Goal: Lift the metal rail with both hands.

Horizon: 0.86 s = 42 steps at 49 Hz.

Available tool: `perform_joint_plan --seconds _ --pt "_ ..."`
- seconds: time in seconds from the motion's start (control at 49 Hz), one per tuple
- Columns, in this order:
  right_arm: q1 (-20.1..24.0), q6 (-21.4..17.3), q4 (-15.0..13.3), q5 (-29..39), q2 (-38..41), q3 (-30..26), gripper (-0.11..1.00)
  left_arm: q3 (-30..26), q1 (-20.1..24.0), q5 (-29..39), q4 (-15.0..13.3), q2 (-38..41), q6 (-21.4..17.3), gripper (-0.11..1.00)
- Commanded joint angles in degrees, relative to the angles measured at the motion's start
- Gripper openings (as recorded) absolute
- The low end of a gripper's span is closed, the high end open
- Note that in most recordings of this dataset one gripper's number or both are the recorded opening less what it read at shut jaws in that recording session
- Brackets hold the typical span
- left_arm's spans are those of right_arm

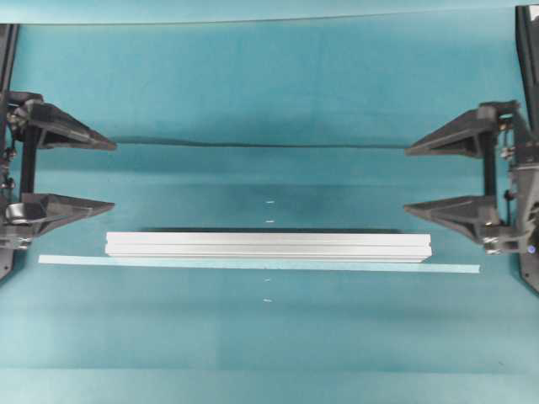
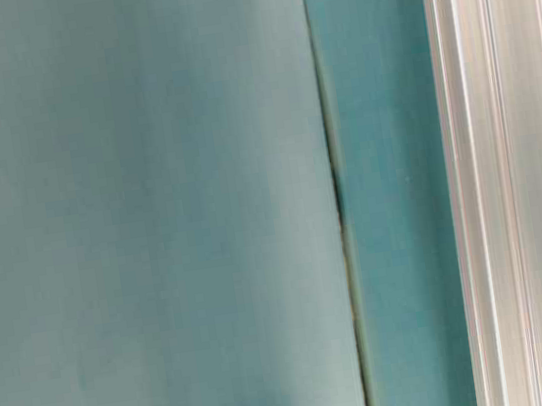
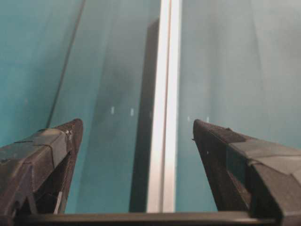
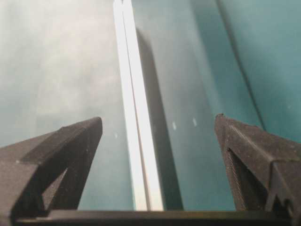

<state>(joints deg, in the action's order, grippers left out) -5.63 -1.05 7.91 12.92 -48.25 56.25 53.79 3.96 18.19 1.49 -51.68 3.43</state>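
Both end effectors, left (image 1: 114,175) and right (image 1: 406,178), gape wide, empty. Rail (image 1: 268,245) near the table's middle looks stiff, heavy, slippery; grip near each end.

Metal rail (image 1: 268,245): silver, lengthwise grooves. Tape strip (image 1: 253,264): pale mint, at the rail's 6 o'clock edge. Left gripper (image 1: 108,175) and right gripper (image 1: 411,178): matte black, finely grained fingers (image 3: 211,141). Table cloth (image 1: 269,93): teal.
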Motion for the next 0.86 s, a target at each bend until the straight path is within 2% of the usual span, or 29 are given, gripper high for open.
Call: perform_joint_plan --seconds 0.0,0.367,0.837 --pt "-0.7 0.0 -0.1 -0.6 -0.7 -0.4 0.98 -0.7 0.2 -0.6 0.1 0.0 0.1 0.93" --pt "-1.1 0.1 -0.1 -0.6 -1.7 -0.2 0.98 -0.7 0.2 -3.3 0.1 -0.1 0.1 0.93" --pt "-1.8 0.2 -0.1 -0.5 -1.7 -0.2 0.98 -0.3 0.3 -3.3 0.0 -0.3 0.0 0.93"
